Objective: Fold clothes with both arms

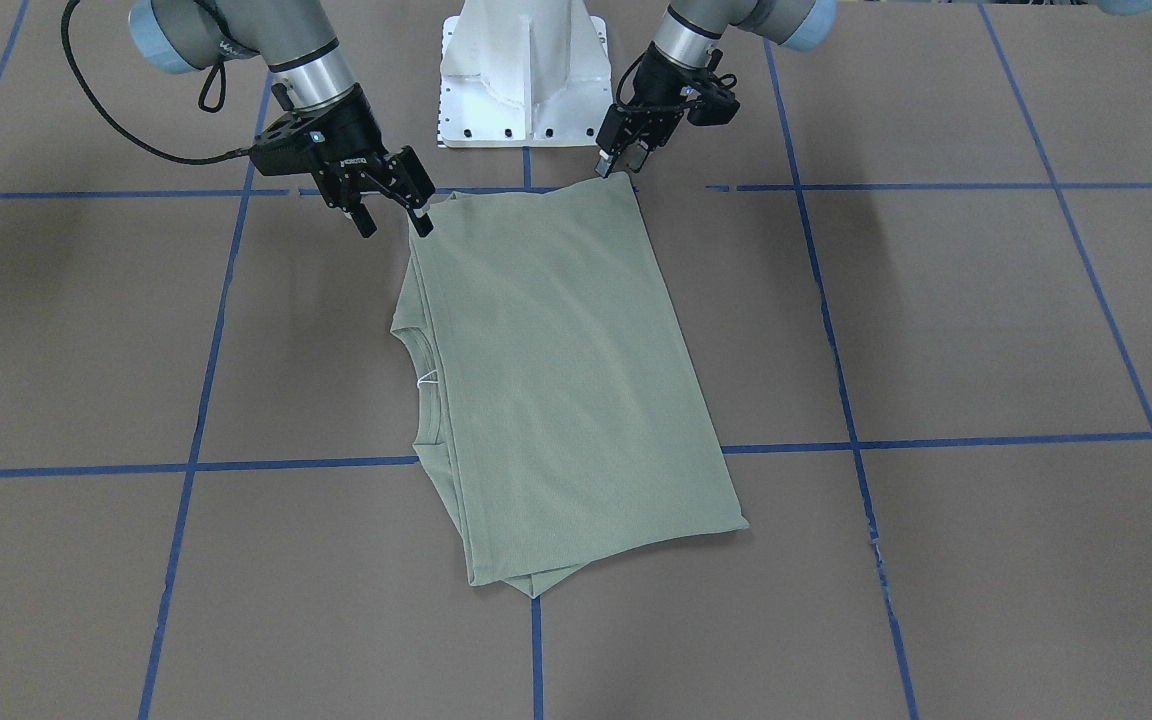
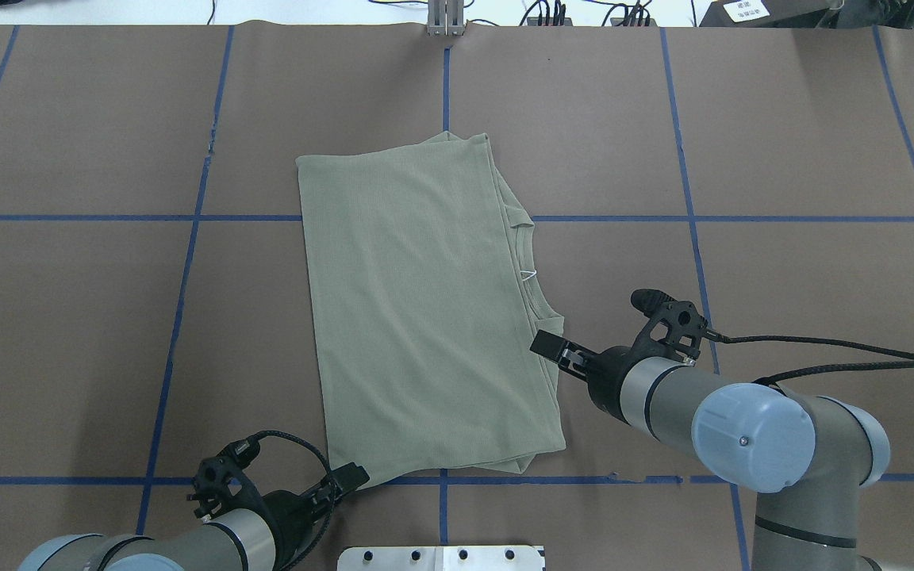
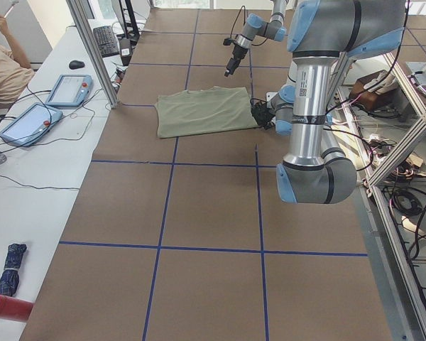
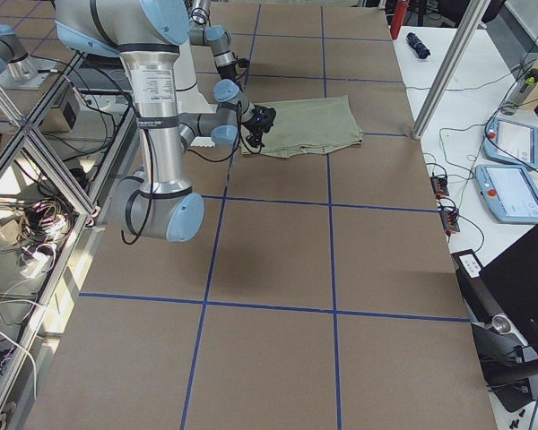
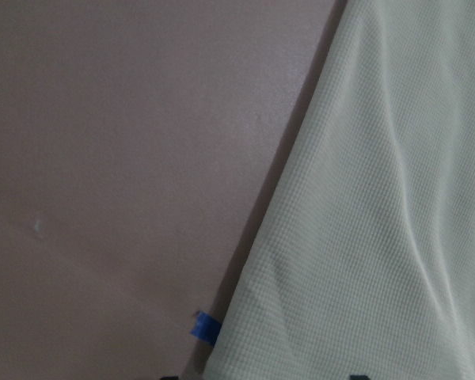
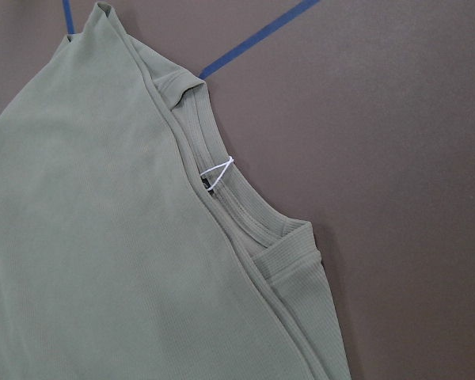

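**Sage knit in stacked layers: a shallow pinch could peel the fold apart**

The shirt (image 2: 417,309) lies flat mid-table (image 2: 68,317) as a tall folded rectangle. In the overhead view its ribbed neck (image 6: 237,206) and white label loop (image 2: 528,275) peek out along the 3 o'clock edge.

The left gripper (image 2: 350,476) sits at the shirt's 7 o'clock corner with its claw parted. The wrist view suggests the fabric edge lies between the two tips, but nothing is clamped. The right gripper (image 1: 394,222) hovers just beside the 4 o'clock edge, below the neck, spread wide and empty.

My judgement of the hazards:

- Several layers meet at both edges; fingers that close too high would probably lift only the top ply, and the lower ones would slide out and fan open.
- The two claws are not matched; one is at a corner and the other partway up a side, so lifting together could skew the crease.
- The knit looks soft and stretchy; uneven pull may drag the neck further out at 3 o'clock.
- A low sweep might scuff the brown paper or catch a tape line (image 2: 187,301), bunching cloth under the fingers.
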{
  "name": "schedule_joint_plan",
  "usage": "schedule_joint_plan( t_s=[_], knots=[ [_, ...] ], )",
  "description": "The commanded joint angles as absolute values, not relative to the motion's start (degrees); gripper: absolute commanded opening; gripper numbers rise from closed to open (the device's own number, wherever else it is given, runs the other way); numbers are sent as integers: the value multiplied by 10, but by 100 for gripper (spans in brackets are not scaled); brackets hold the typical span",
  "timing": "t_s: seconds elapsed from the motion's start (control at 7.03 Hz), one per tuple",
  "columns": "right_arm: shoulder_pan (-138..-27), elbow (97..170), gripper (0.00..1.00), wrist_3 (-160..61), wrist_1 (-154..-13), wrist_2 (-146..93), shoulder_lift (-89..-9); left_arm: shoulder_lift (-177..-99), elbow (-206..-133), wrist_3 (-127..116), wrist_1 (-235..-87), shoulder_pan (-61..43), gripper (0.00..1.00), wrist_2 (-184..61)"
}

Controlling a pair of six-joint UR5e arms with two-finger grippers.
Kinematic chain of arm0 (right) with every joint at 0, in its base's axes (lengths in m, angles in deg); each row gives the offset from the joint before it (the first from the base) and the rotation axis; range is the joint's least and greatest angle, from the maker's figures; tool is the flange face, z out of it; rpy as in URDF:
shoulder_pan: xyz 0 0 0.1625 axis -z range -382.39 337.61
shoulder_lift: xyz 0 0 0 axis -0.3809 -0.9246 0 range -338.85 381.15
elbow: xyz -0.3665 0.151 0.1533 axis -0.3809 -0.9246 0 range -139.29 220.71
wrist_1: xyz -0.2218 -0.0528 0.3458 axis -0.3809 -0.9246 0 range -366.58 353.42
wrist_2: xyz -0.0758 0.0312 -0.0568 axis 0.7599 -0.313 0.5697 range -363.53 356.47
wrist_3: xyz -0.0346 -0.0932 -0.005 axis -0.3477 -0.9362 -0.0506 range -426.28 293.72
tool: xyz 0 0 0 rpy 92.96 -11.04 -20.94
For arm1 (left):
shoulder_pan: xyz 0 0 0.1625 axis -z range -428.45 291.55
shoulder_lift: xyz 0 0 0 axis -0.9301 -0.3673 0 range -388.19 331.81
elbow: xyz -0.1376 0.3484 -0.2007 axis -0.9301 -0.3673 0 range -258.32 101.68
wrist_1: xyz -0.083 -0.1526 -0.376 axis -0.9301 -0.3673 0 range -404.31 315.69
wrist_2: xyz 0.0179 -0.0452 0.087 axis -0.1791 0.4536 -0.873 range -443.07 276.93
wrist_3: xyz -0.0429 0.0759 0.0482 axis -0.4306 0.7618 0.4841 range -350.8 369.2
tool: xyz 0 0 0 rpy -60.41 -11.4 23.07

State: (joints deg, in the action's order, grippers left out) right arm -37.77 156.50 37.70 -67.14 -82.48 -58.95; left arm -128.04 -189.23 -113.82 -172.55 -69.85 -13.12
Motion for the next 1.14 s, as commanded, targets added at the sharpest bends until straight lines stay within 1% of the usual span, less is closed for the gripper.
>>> schedule_joint_plan(
  t_s=[0.0, 0.28, 0.43, 0.57, 0.71, 0.85, 1.0],
  knots=[
    [-378, 1565, 100, 377, -671, -825, -589, -1286, -1888, -1138, -1724, -698, 72, -132],
    [-377, 1565, 100, 377, -671, -825, -588, -1286, -1884, -1136, -1724, -696, 71, -132],
    [-377, 1565, 100, 377, -671, -825, -588, -1286, -1884, -1135, -1724, -696, 69, -132],
    [-377, 1565, 100, 377, -671, -825, -587, -1290, -1884, -1136, -1724, -693, 54, -132],
    [-377, 1565, 100, 377, -671, -825, -587, -1293, -1884, -1136, -1724, -692, 35, -132],
    [-377, 1565, 100, 377, -671, -825, -587, -1293, -1884, -1136, -1724, -692, 13, -132],
    [-377, 1564, 100, 377, -671, -825, -587, -1292, -1884, -1136, -1724, -692, 13, -132]
  ],
)
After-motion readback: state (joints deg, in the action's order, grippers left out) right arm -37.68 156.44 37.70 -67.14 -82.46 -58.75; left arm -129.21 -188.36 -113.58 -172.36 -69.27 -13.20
